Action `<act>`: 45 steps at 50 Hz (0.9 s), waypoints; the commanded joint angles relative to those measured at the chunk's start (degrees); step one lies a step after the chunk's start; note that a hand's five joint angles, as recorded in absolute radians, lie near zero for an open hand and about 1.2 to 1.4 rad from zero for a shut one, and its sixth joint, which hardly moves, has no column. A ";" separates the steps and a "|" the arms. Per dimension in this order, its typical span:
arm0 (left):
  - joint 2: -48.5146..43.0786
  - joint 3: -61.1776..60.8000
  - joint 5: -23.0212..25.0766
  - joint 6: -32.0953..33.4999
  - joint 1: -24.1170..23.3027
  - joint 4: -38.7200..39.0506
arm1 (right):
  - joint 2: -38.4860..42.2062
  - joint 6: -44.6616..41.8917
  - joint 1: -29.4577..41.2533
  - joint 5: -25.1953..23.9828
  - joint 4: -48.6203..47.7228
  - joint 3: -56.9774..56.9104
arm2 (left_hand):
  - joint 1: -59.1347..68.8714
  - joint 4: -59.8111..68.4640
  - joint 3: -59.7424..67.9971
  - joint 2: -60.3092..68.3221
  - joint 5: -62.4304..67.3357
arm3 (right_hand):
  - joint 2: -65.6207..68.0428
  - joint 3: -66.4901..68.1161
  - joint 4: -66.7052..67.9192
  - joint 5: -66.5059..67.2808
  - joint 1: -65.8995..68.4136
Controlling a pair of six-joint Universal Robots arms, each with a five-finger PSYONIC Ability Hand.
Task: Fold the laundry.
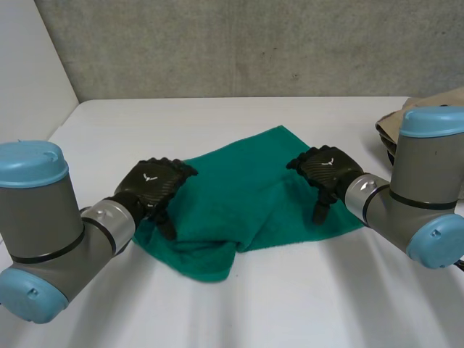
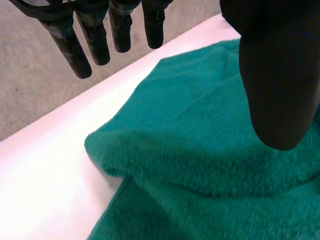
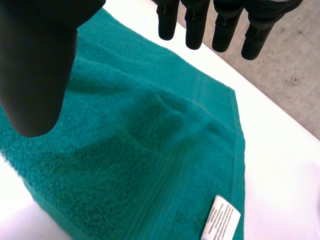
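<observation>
Head view: towel [image 1: 246, 192] under left hand [image 1: 154, 185]

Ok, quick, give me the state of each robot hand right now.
Left robot hand: open, holding nothing, over the green towel.
Right robot hand: open, holding nothing, over the same towel.

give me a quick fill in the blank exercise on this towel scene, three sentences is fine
1. The towel lying on the white table is ____ in colour.
2. Neither is shut on the cloth: the left hand and the right hand are both ____.
3. By the towel's hem sits a small ____ label.
Missing words: green; open; white.
</observation>
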 commanded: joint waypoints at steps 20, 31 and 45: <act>-6.53 3.88 0.66 2.23 -11.16 -11.69 | -0.93 -0.26 -0.51 0.41 -0.15 0.46 | 16.21 15.90 15.36 15.99 14.92 | -2.04 -2.12 -2.21 -2.54 -2.92; -11.45 7.39 -2.42 4.07 -10.28 -5.98 | -0.84 -0.61 -0.34 0.41 -0.33 1.25 | 15.87 15.56 15.02 15.66 14.58 | -2.04 -2.12 -2.21 -2.54 -2.92; -13.05 9.33 -2.51 6.36 -9.92 -3.25 | -0.57 -0.70 -1.22 0.50 -0.59 1.96 | 68.46 68.14 67.60 68.24 67.16 | -2.04 -2.12 -2.21 -2.54 -2.92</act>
